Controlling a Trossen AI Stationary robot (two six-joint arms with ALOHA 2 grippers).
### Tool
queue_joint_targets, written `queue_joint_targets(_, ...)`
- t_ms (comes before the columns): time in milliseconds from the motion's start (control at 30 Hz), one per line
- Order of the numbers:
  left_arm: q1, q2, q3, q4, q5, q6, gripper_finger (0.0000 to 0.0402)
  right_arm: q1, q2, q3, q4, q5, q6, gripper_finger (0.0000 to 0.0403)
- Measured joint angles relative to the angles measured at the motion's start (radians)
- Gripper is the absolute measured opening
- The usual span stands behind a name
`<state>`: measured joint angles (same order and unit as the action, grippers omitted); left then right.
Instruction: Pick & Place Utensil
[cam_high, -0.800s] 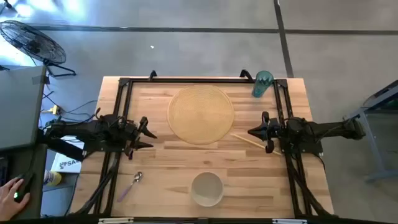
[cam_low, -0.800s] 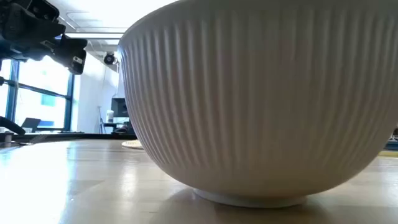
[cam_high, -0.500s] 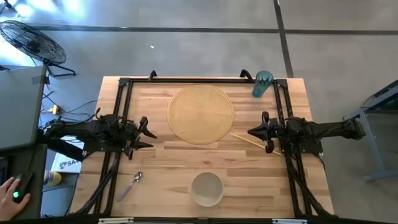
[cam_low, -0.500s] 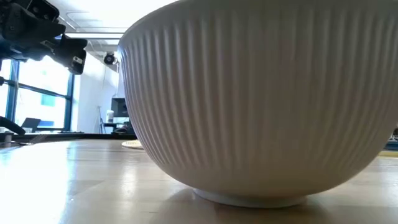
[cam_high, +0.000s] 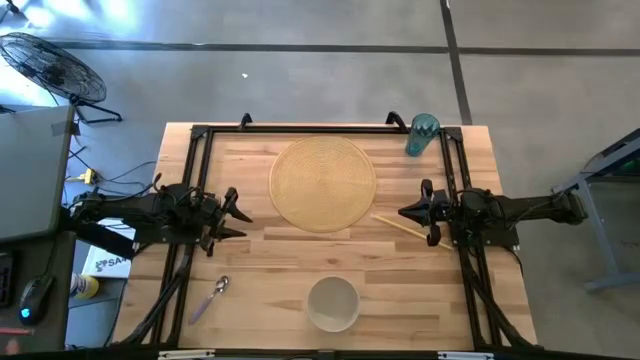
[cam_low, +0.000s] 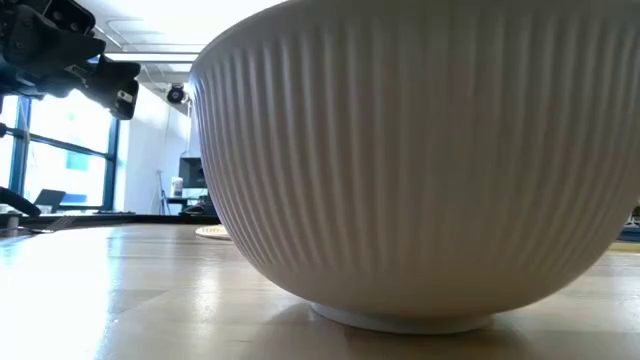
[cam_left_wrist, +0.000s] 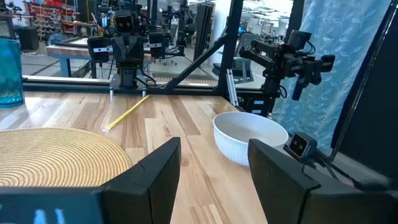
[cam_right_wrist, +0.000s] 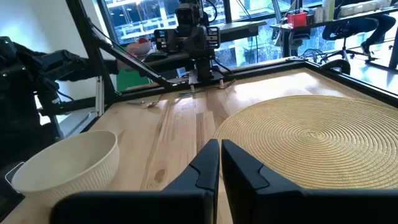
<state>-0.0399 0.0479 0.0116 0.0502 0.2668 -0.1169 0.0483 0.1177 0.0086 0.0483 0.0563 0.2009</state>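
Observation:
A spoon (cam_high: 210, 298) with a purple handle lies flat on the table near its near left corner; in the right wrist view the spoon (cam_right_wrist: 144, 103) shows far off. A wooden chopstick (cam_high: 398, 226) lies flat beside the round woven placemat (cam_high: 323, 183), just in front of my right gripper (cam_high: 403, 213), which is shut and hovers above the table. My left gripper (cam_high: 240, 222) is open and hovers left of the placemat, farther in than the spoon. In the wrist views, the left gripper (cam_left_wrist: 214, 174) shows a wide gap and the right gripper (cam_right_wrist: 220, 163) shows fingers together.
A white ribbed bowl (cam_high: 332, 303) stands near the table's near edge, filling the low view (cam_low: 420, 170). A teal glass (cam_high: 421, 135) stands at the far right corner. A black frame (cam_high: 200, 135) rims the table. Bare wood lies between the bowl and the placemat.
Both arms have kept still. A person's hand that rested on a mouse off the table's near left side has drawn out of view.

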Motion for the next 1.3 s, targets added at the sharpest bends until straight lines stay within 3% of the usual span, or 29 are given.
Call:
queue_joint_targets(433,0.000,0.000,0.000,0.000,0.005,0.000,0.0186,0.000,0.000,0.000,0.000,0.000,-0.006,0.0012)
queue_joint_targets(667,0.000,0.000,0.000,0.000,0.004,0.000,0.0186,0.000,0.000,0.000,0.006,0.012,-0.262,0.0012)
queue_joint_targets(1067,0.000,0.000,0.000,0.000,0.003,0.000,0.0186,0.000,0.000,0.000,0.378,0.106,-0.075,0.0012)
queue_joint_targets(1133,0.000,0.000,0.000,0.000,0.003,0.000,0.0186,0.000,0.000,0.000,0.427,0.140,-0.071,0.0012)
queue_joint_targets(1300,0.000,0.000,0.000,0.000,0.000,0.000,0.0186,0.000,0.000,0.000,0.500,0.358,-0.098,0.0012)
